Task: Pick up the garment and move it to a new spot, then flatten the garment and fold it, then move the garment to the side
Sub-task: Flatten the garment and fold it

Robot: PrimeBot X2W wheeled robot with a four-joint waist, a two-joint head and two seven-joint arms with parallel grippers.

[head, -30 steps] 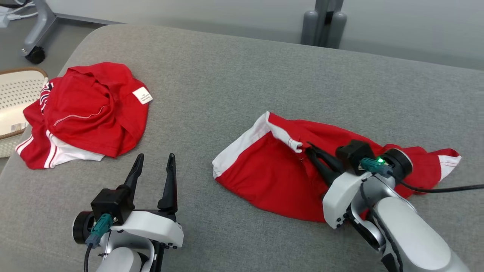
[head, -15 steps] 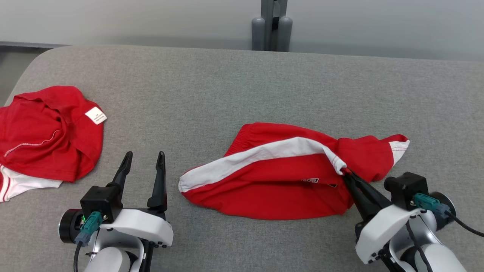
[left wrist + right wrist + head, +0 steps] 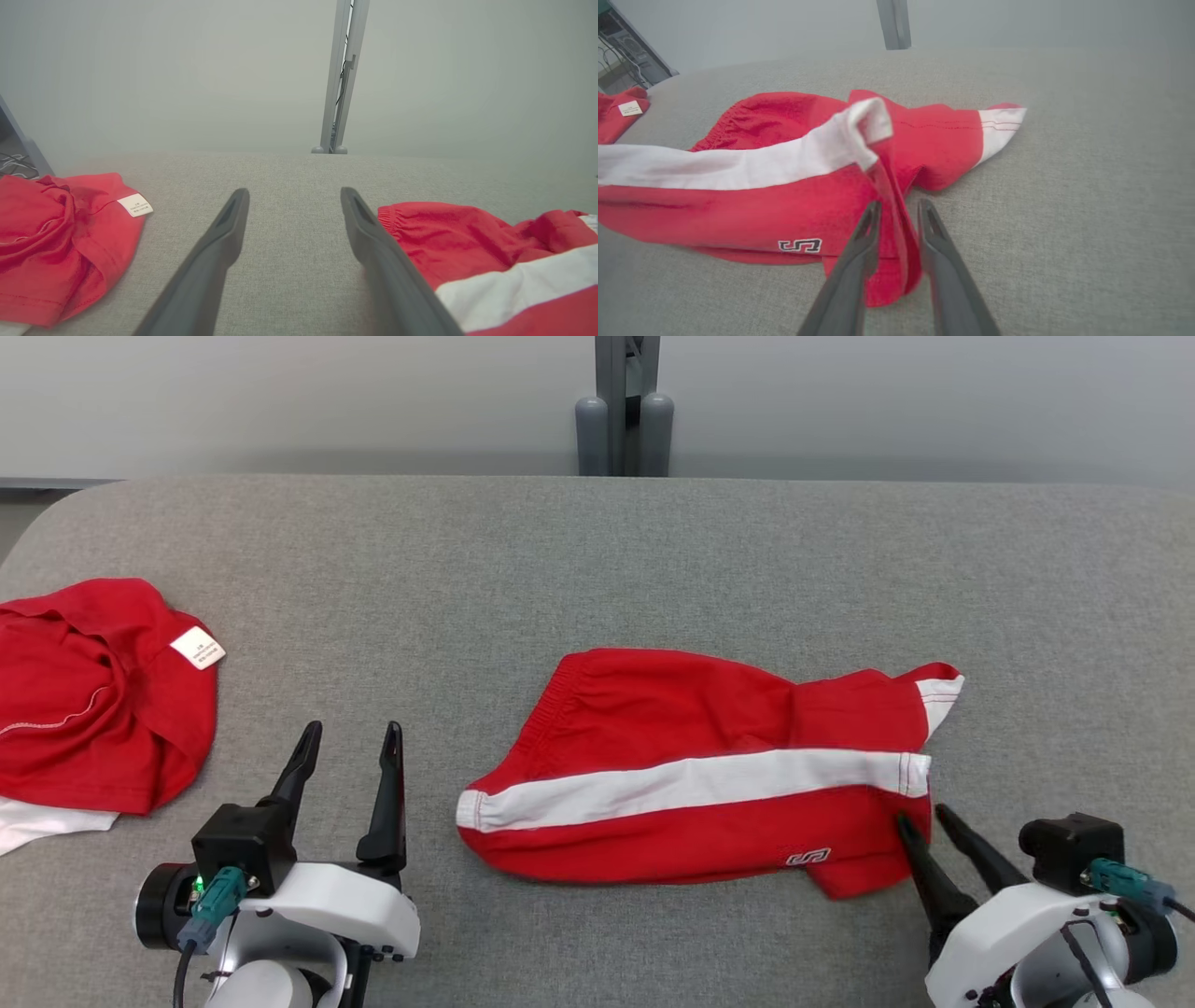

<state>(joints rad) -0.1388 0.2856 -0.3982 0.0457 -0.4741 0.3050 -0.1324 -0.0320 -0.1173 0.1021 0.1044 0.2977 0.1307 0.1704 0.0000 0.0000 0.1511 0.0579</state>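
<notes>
The garment [image 3: 691,775], red shorts with a white side stripe and a small logo, lies spread across the grey table [image 3: 560,569] right of centre. My right gripper [image 3: 920,814] is at its lower right corner with its fingers parted. In the right wrist view a raised fold of the garment [image 3: 784,186] still stands between the parted fingers of the right gripper [image 3: 900,204], which do not squeeze it. My left gripper [image 3: 353,728] stands open and empty left of the garment's waistband. The left wrist view shows the left gripper [image 3: 294,191] over bare table, with the garment [image 3: 467,242] to its right.
A second red piece of clothing [image 3: 93,700] with a white label lies bunched at the table's left edge, also visible as red cloth [image 3: 60,242] in the left wrist view. A grey post [image 3: 624,420] stands behind the table's far edge.
The head camera has turned. My right gripper dragged the garment's hem to the right and toward me, laying it out with the stripe showing, then its jaws parted. The left gripper stayed open.
</notes>
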